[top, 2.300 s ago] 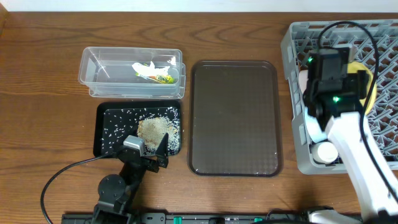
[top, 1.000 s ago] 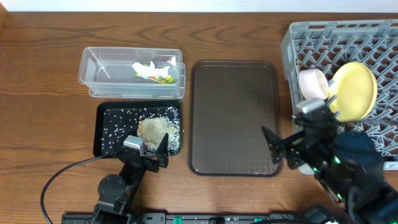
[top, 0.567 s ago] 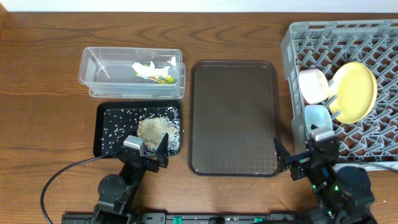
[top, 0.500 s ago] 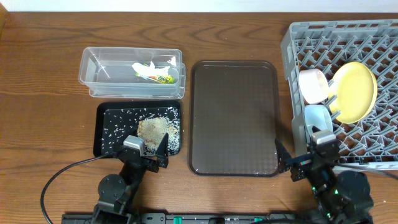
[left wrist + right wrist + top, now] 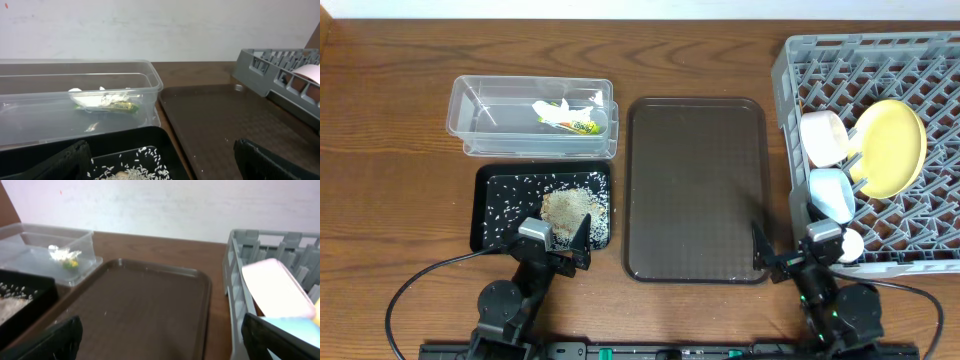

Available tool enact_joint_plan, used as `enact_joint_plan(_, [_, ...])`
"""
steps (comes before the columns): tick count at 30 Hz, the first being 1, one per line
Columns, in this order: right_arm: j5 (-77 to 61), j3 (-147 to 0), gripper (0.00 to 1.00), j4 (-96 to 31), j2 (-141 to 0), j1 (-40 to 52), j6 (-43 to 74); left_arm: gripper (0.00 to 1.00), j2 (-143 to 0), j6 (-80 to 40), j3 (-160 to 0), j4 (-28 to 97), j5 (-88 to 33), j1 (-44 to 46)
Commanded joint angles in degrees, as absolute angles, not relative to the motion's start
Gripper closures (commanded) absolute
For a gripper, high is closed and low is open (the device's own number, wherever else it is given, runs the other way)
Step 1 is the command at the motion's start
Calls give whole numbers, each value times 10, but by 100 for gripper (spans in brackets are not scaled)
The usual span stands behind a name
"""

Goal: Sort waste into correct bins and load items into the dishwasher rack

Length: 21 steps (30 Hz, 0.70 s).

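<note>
Along the near edge of the brown wooden tabletop point(image 5: 380, 150), both robot hands are seen from above. The left hand point(image 5: 560, 242) is held wide open and empty, its fingers spread at the near rim of the shallow black rectangular tray point(image 5: 482, 238). Beige food crumbs point(image 5: 566, 207) are heaped in the tray just ahead of that hand, and white rice-like grains point(image 5: 505, 205) are scattered to their left. Just beyond the tray a clear plastic rectangular tub point(image 5: 460, 120) is placed. A crumpled white paper scrap point(image 5: 552, 112) and a small green-and-yellow sachet wrapper point(image 5: 583, 126) are lying inside it, well apart from the hand.

The right hand point(image 5: 788, 252) is likewise spread open with nothing gripped. It is positioned between the near right corner of the large dark brown serving tray point(image 5: 695, 180) and the near left corner of the large square grey plastic rack point(image 5: 880, 60). Within the rack, a small white cup point(image 5: 849, 246) is found just to the right of this hand. A light blue bowl point(image 5: 832, 192) is set beyond the cup, then a white bowl point(image 5: 823, 137). A round yellow plate point(image 5: 892, 145) is stood tilted on edge beside the bowls.
</note>
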State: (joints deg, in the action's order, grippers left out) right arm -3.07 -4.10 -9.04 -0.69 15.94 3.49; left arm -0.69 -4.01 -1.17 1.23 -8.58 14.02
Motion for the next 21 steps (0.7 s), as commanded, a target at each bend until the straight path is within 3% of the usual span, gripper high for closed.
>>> enact_joint_plan(1, [-35,-6,1,-44,-3,150,44,7,-3,-32,-2,32,-90,139])
enact_joint_plan(21, [-34,-3,1,-39,-4,150,44,7,-3,-32,-2,31,-90,139])
